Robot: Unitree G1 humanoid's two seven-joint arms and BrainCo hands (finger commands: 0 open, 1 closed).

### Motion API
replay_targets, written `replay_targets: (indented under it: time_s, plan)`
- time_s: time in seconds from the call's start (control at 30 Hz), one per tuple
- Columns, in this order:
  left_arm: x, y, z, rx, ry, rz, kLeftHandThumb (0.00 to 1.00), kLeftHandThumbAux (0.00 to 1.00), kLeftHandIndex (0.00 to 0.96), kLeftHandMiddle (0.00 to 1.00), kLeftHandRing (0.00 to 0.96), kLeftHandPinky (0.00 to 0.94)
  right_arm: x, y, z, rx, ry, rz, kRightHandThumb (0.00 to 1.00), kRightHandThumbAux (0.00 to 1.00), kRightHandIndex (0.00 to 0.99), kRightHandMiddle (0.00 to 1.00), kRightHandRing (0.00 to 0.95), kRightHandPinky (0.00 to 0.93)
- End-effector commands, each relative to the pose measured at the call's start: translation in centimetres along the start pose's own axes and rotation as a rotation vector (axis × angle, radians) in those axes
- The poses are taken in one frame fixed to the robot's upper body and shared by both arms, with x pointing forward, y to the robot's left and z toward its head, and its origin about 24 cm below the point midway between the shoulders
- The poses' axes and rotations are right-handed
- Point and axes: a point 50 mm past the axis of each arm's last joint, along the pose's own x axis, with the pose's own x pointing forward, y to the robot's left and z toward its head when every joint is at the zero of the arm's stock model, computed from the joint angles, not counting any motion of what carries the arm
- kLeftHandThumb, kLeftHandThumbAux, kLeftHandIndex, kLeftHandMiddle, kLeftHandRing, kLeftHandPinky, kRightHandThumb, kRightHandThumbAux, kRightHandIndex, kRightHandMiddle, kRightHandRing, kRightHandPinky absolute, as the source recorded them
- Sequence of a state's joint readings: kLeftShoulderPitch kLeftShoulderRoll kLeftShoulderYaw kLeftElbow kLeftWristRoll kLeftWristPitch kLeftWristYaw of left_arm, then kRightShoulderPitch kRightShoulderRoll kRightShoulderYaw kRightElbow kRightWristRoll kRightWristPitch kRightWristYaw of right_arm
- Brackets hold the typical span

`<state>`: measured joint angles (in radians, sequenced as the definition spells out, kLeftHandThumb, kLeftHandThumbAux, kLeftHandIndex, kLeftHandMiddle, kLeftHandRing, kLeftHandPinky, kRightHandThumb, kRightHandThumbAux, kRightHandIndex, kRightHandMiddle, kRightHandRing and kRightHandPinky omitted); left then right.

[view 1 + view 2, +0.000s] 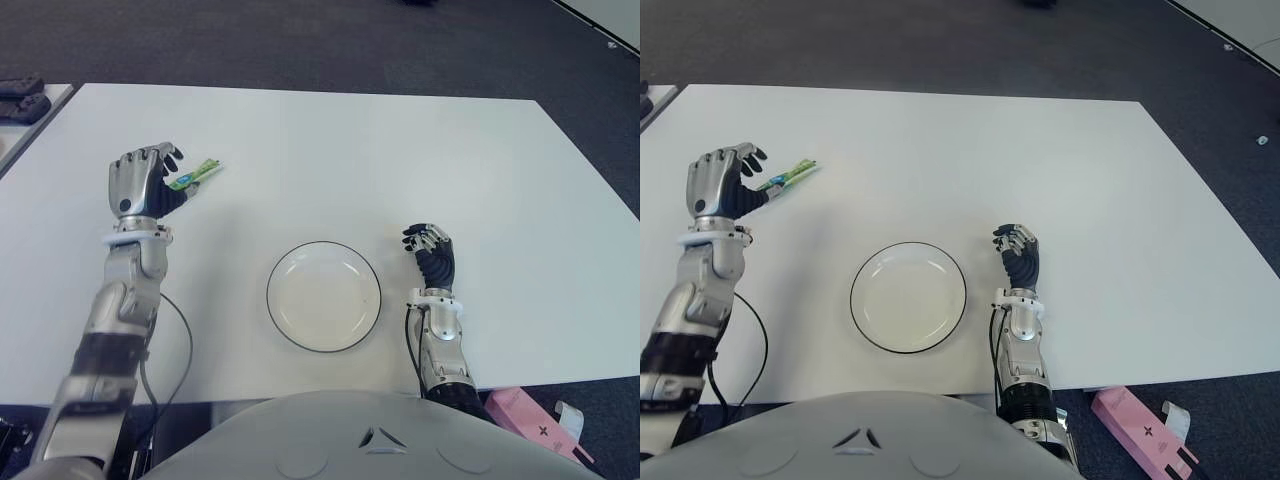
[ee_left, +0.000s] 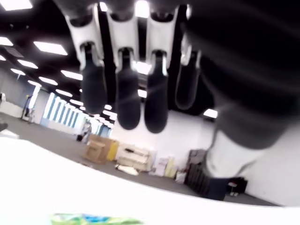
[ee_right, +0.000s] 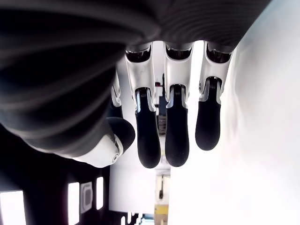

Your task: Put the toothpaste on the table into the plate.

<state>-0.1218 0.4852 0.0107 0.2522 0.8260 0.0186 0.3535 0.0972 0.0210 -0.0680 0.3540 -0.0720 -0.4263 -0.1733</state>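
Half of toothpaste (image 1: 196, 175) hidden behind left hand (image 1: 142, 186), fingers (image 2: 127, 101) loosely spread, empty; right hand (image 1: 432, 255) relaxed beside plate (image 1: 282, 320).

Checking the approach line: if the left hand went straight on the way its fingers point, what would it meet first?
Probably nothing but open air; the toothpaste is lying on the table beside the left hand, whose fingers are open above it. Height is hard to judge.

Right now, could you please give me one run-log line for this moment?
left hand: open, beside toothpaste | toothpaste: on table | plate: empty | right hand: idle
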Motion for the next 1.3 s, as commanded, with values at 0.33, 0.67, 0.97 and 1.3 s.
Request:
replay_targets:
  time_s: [0.33,0.67,0.97,1.3]
  plan:
    - [2.9,-1.3,-1.1,0.178,0.064,-0.26,0.402,0.304,0.054,0.114,0.157,0.235,0.1,-0.1,-0.4,-0.019,0.02,-0.016,0.707,0.73,0.431,0.508,0.512,0.514]
    - [4.2,-3.0,-1.4,0.264,0.057,-0.443,0.403,0.232,0.001,0.003,0.005,0.054,0.1,-0.2,-0.4,-0.02,0.03,-0.022,0.709,0.73,0.431,0.5,0.513,0.513]
    - [4.4,-4.7,-2.4,0.323,0.045,-0.578,0.386,0.21,0.0,0.0,0.0,0.02,0.1,-0.3,-0.4,-0.023,0.031,-0.027,0.709,0.73,0.431,0.499,0.512,0.506]
    - [4.5,-5.6,-2.5,0.362,0.022,-0.742,0.395,0.219,0.0,0.0,0.0,0.001,0.0,-0.5,-0.4,-0.026,0.034,-0.03,0.708,0.73,0.43,0.504,0.504,0.498]
